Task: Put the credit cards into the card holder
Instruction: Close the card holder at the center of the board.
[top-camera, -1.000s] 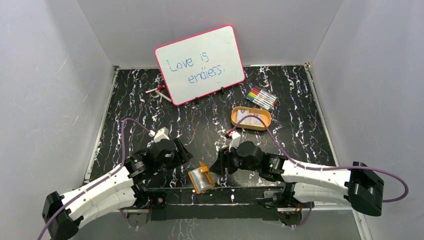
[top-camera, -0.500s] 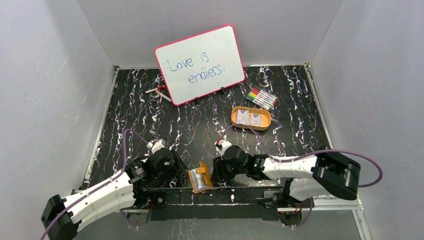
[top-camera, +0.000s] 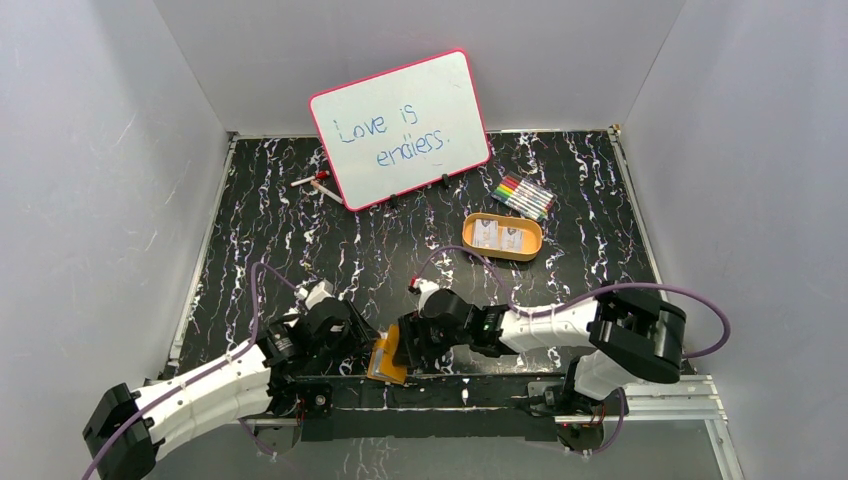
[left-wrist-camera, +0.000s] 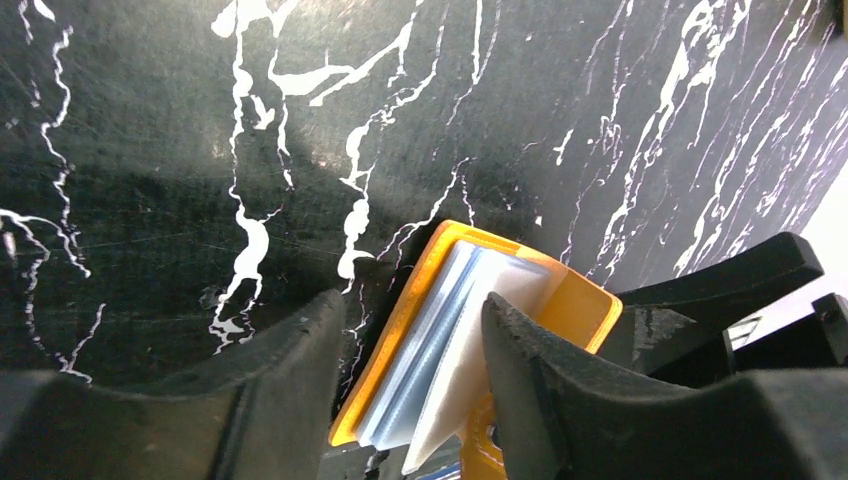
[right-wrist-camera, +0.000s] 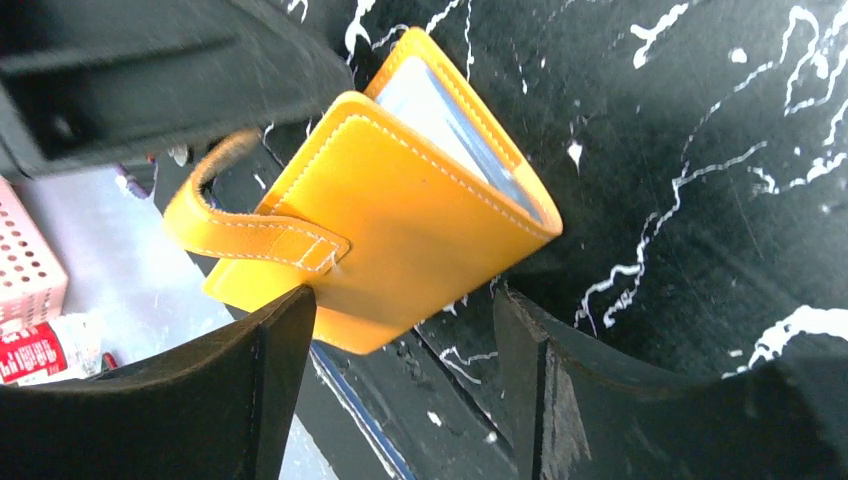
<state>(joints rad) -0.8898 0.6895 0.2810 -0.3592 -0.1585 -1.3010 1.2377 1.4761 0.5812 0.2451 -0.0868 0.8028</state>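
Note:
The orange card holder (top-camera: 384, 358) stands on edge near the table's front edge, half open, between my two grippers. In the left wrist view the card holder (left-wrist-camera: 440, 290) shows clear sleeves and a white sheet. My left gripper (left-wrist-camera: 410, 400) is closing on its back cover and sleeves, and the front cover lies outside the right finger. In the right wrist view the card holder (right-wrist-camera: 400, 200) shows its outer cover and strap. My right gripper (right-wrist-camera: 405, 350) is open, its left fingertip against the cover's lower edge. Two pale credit cards (top-camera: 487, 233) lie in the orange oval tray (top-camera: 535, 245).
A pink-rimmed whiteboard (top-camera: 400, 128) stands at the back, with a loose marker (top-camera: 315, 181) to its left. A row of coloured markers (top-camera: 523, 196) lies behind the tray. The metal front rail (top-camera: 480, 392) runs just below the holder. Grey walls enclose the table.
My right gripper has moved left against the card holder. The holder, open wider before, is now half folded against my left gripper. The left arm moved down.

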